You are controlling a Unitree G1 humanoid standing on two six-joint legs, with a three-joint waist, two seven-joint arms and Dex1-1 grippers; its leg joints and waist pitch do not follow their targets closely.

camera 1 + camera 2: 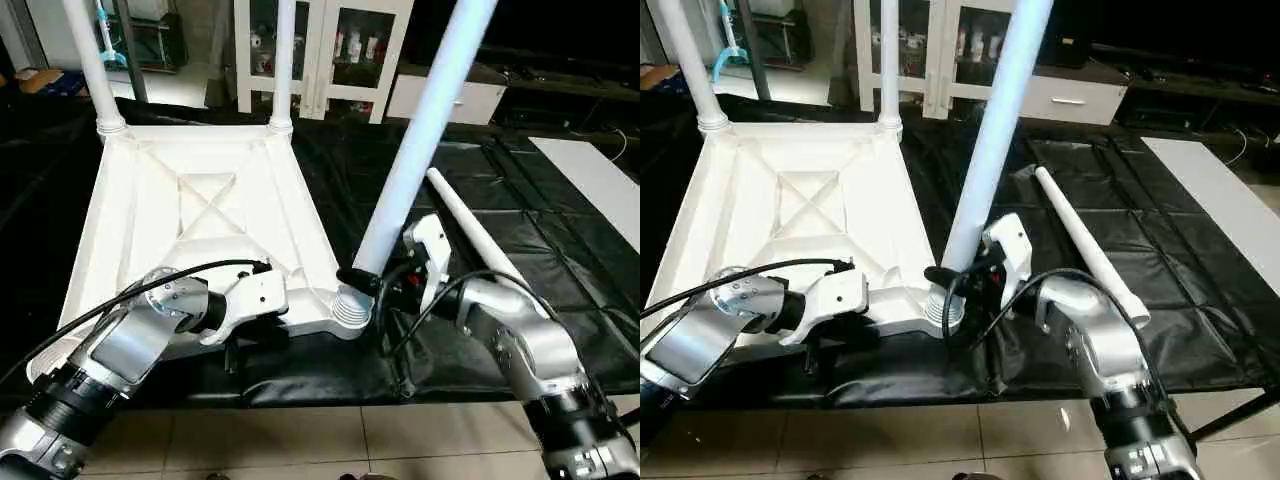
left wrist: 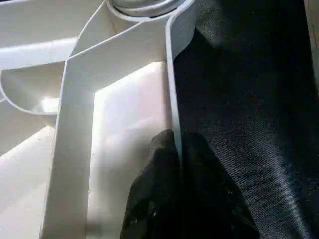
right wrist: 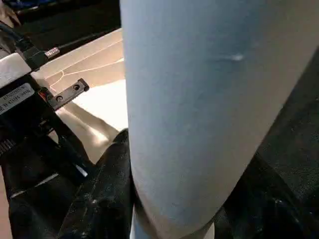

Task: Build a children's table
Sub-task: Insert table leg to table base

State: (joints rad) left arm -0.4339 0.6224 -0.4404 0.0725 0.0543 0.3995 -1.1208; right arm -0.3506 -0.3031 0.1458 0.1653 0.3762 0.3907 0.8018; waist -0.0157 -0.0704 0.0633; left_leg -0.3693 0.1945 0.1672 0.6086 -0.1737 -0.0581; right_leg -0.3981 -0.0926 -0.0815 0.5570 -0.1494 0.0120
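Observation:
The children's table's white tabletop (image 1: pixel 200 210) lies upside down on the black cover, its X-ribs facing up. Two legs (image 1: pixel 92 60) (image 1: pixel 284 60) stand upright in its far corner sockets. A third leg (image 1: pixel 420 130) leans to the right with its foot at the near right corner socket (image 1: pixel 350 308). My right gripper (image 1: pixel 365 280) is shut around this leg just above the socket, with a black finger (image 3: pixel 107 184) on each side. My left gripper (image 2: pixel 175 137) is shut on the tabletop's thin near rim wall (image 2: pixel 172 74). A fourth leg (image 1: pixel 480 235) lies loose on the cover.
The black cover ends close to my arms, with tiled floor (image 1: pixel 300 440) below. A white glass-door cabinet (image 1: pixel 330 50) and a low white drawer unit (image 1: pixel 450 100) stand behind the work surface. A white board (image 1: pixel 600 180) lies at the far right.

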